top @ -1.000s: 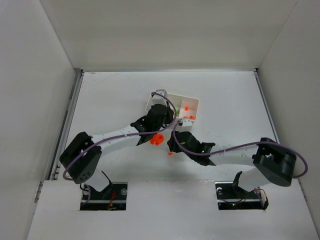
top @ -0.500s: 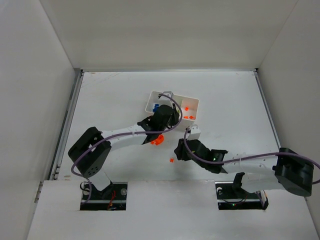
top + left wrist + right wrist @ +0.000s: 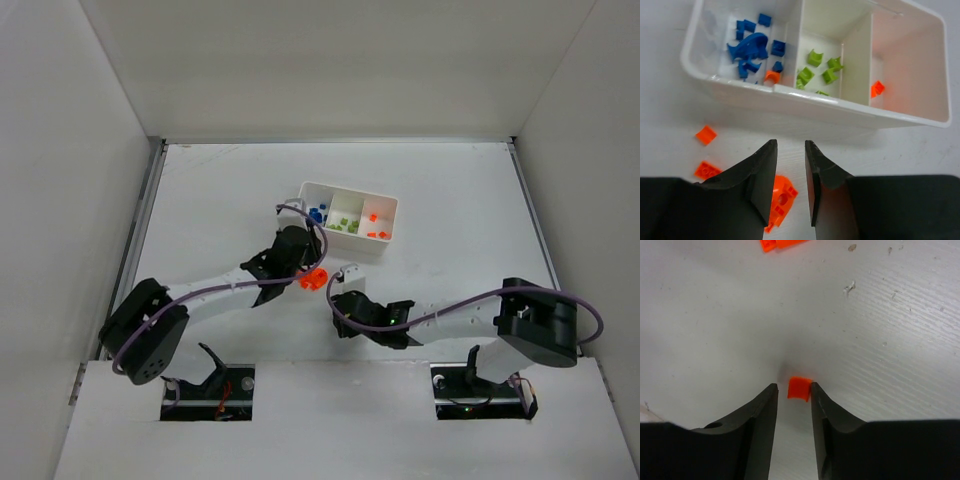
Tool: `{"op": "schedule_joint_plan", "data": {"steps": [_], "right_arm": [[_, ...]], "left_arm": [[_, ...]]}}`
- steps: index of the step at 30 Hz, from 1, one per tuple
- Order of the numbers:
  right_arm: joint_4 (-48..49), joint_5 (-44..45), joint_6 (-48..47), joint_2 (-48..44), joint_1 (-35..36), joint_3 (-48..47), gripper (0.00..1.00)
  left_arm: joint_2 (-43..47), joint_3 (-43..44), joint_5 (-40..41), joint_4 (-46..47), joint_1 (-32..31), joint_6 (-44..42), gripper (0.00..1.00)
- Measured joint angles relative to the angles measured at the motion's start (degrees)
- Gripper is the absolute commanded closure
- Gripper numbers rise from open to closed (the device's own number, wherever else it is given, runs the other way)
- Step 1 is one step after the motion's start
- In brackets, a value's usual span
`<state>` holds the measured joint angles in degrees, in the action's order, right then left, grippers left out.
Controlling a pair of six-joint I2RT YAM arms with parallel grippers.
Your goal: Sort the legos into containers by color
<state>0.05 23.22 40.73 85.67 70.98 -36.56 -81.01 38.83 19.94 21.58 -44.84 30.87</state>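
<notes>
Containers (image 3: 840, 112): blue legos (image 3: 752, 47) plus one orange (image 3: 772, 76), green (image 3: 815, 70), orange (image 3: 877, 88); left gripper (image 3: 790, 150), right gripper (image 3: 793, 388) ajar

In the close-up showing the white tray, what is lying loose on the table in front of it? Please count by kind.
Small flat orange plastic bricks: 2
Larger orange plastic piece: 1
Total: 3

I'm running this from afar in what reads as a robotics lab test cell, not a lived-in room. The white table (image 3: 450, 180) is boxed in by bare panels: left wall (image 3: 70, 150), far wall (image 3: 340, 60), right wall (image 3: 585, 120). The left arm (image 3: 215, 290) and right arm (image 3: 450, 318) rise from cut-outs (image 3: 208, 385) in the near ledge, with purple cables (image 3: 296, 207) strung along them. The props are a divided tray (image 3: 350, 190) and toy legos (image 3: 345, 224).
</notes>
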Motion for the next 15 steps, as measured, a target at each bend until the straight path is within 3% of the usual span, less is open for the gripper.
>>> {"op": "schedule_joint_plan", "data": {"steps": [10, 15], "right_arm": [[-7.15, 6.73, 0.24, 4.33, 2.12, -5.79, 0.82], [-8.92, 8.11, 0.52, 4.33, 2.86, -6.27, 0.83]], "left_arm": [[7.37, -7.23, 1.70, -1.14, 1.18, 1.27, 0.66], [8.87, -9.97, 2.03, -2.60, 1.07, 2.34, 0.65]]}}
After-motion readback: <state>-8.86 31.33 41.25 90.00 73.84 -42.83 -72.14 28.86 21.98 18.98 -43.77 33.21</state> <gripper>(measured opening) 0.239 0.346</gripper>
